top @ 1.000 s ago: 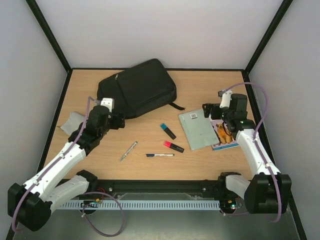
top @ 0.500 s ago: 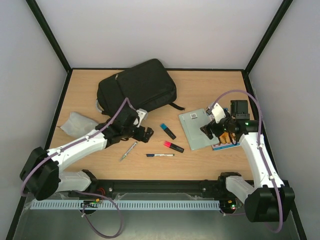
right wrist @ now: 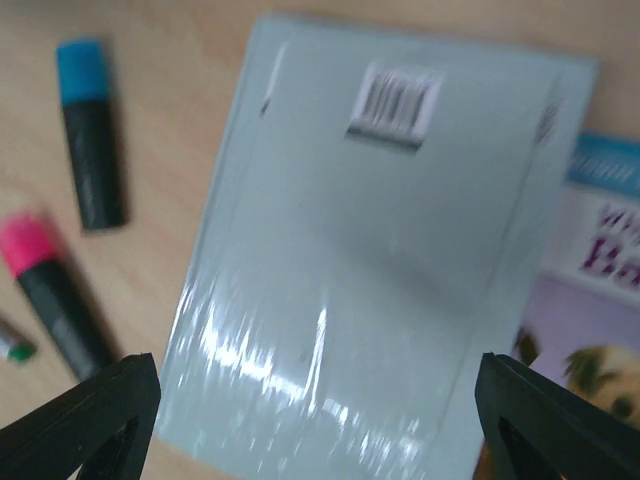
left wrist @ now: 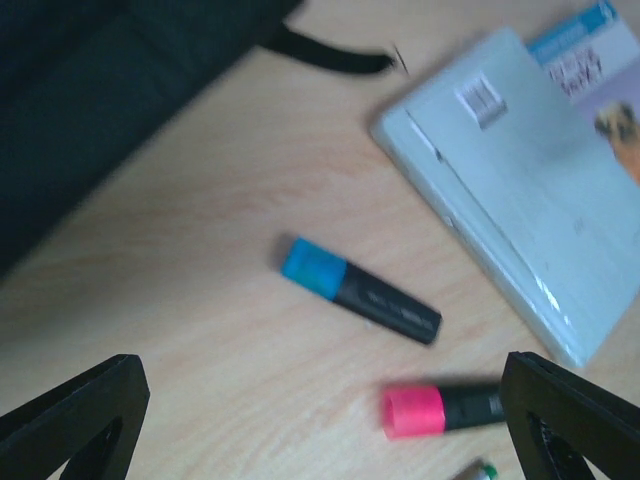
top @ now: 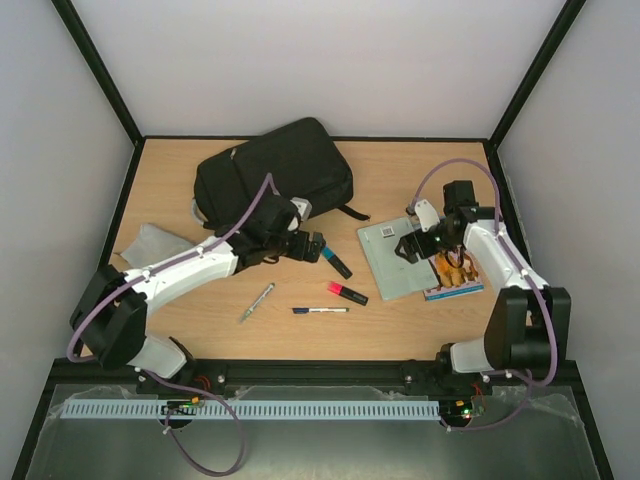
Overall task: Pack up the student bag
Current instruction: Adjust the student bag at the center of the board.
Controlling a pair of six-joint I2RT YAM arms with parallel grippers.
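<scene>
Although it is by far the largest lot on the worktop [top: 420,170], the student bag [top: 275,185] is in neither arm's hold.

Location: far half of the worktop, left of centre, lying flat, with one black strap [top: 352,212] trailing off its right edge toward the books.

Material: black soft fabric. Judged limp and likely to sag and fold if lifted by one point. Bulky rather than heavy, neither fragile nor slippery.

Opening: whether any zip stands open cannot be told from above.

Suggested hold: a pinch on a strap, the top loop, or a fold of fabric beside a zip. The broad panel offers the jaws nothing to close on. One arm will probably have to hold the mouth apart while the other feeds things in.

Jaws of the left gripper [top: 312,247]: spread wide and empty, hovering just off the bag's near right corner, above the blue highlighter [left wrist: 360,295]. The pink highlighter [left wrist: 440,408] lies close by.

Jaws of the right gripper [top: 408,248]: spread, pinching nothing, one to each side of the pale grey book [right wrist: 380,260], which lies partly over a picture book [right wrist: 600,300].

Other lots, loose on the worktop: a pen [top: 320,310] and a silver pen [top: 257,301] toward the front, and a light-grey pouch [top: 150,243] at the left edge.
</scene>
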